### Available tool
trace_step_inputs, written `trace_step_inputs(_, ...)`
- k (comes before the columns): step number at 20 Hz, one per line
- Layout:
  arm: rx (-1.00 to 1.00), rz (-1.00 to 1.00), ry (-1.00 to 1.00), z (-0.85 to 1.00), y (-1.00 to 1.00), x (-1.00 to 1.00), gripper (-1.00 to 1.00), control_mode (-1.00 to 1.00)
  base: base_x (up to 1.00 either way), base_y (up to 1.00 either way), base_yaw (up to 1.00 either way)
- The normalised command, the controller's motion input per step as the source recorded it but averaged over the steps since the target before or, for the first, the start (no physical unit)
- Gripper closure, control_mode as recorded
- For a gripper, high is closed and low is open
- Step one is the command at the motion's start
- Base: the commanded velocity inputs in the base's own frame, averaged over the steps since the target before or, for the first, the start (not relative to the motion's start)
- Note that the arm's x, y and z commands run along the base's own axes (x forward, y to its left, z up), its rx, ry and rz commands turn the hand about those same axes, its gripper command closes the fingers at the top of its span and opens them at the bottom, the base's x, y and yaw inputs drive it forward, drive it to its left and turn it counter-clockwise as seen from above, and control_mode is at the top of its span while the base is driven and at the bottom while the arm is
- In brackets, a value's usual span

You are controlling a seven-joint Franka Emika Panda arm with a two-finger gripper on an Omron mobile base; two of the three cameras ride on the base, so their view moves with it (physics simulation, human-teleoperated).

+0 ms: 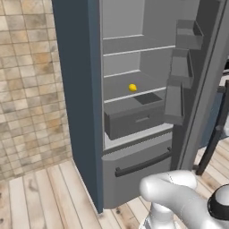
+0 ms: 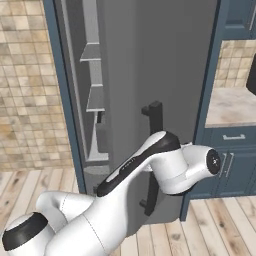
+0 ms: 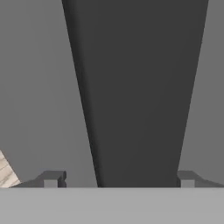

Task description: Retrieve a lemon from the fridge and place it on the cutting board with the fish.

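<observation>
Fingers (image 3: 52, 178) are seen spread apart either side of the fridge (image 1: 134, 112) door's dark handle (image 3: 138, 96), so withdrawal should be straight before the lemon (image 1: 132, 87) is approached.

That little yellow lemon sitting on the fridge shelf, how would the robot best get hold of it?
Probably around its widest middle, coming in from the open front of the fridge. The lemon is small and rounded and sits alone on a shelf above the drawer, with another shelf overhead, so a level reach looks easier than one from above. The gripper has its jaws spread either side of the dark door handle.
</observation>
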Motion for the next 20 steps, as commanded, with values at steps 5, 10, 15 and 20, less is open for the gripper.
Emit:
trace_step_inputs(5,-0.21,-0.06,-0.07,0.55,0.25,-0.89,-1.00,-1.00,0.00,0.00,0.00)
trace_step_inputs(10,-0.28,-0.13,-0.16,0.43,0.40,-1.00,-1.00,-1.00,0.00,0.00,0.00)
trace_step_inputs(15,-0.36,-0.14,-0.01,0.26,0.46,-0.68,-1.00,-1.00,0.00,0.00,0.00)
trace_step_inputs(20,-0.07,-0.03,0.15,0.05,-0.12,0.01,-1.00,-1.00,0.00,0.00,0.00)
